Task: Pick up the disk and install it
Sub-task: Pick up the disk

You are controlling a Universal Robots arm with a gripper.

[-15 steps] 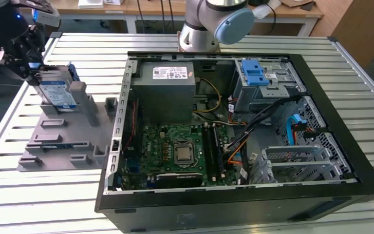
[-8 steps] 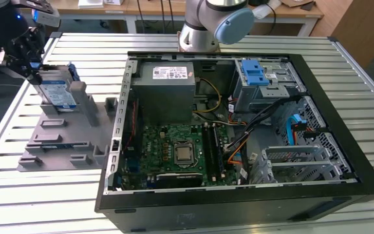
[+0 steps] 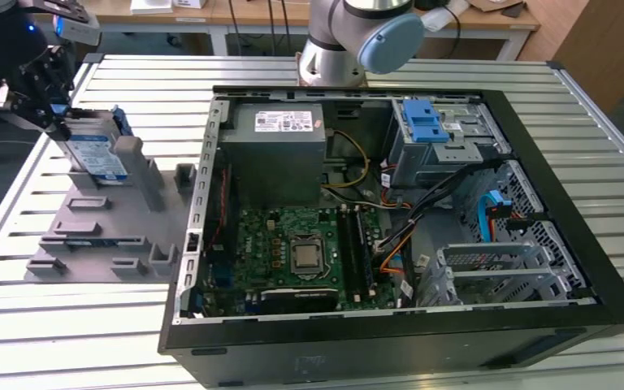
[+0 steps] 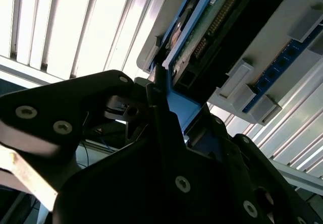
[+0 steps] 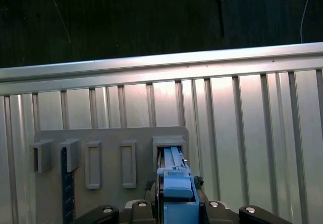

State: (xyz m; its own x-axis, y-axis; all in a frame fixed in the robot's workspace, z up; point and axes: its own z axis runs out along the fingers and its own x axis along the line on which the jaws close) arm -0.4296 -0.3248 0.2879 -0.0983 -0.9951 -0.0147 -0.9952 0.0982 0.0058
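Observation:
The disk (image 3: 91,149) is a silver drive with a white-and-blue label and blue rails. It stands on edge in a slot of the grey holder block (image 3: 95,236) at the exterior view's left. My gripper (image 3: 43,104) is at the disk's upper end, shut on it. In the first wrist view the disk's blue rail end (image 5: 175,186) sits between my black fingers, with its far end in a slot of the holder (image 5: 111,138). The second wrist view shows the disk's green circuit board (image 4: 209,30) and one black finger (image 4: 157,100) pressed against the blue rail.
An open computer case (image 3: 572,301) lies on the slatted metal table (image 3: 30,341) to the exterior view's right of the holder. Inside are a grey power supply box (image 3: 274,150), a motherboard (image 3: 301,248), and a drive cage with blue tabs (image 3: 431,122). The arm's base (image 3: 340,49) stands behind the case.

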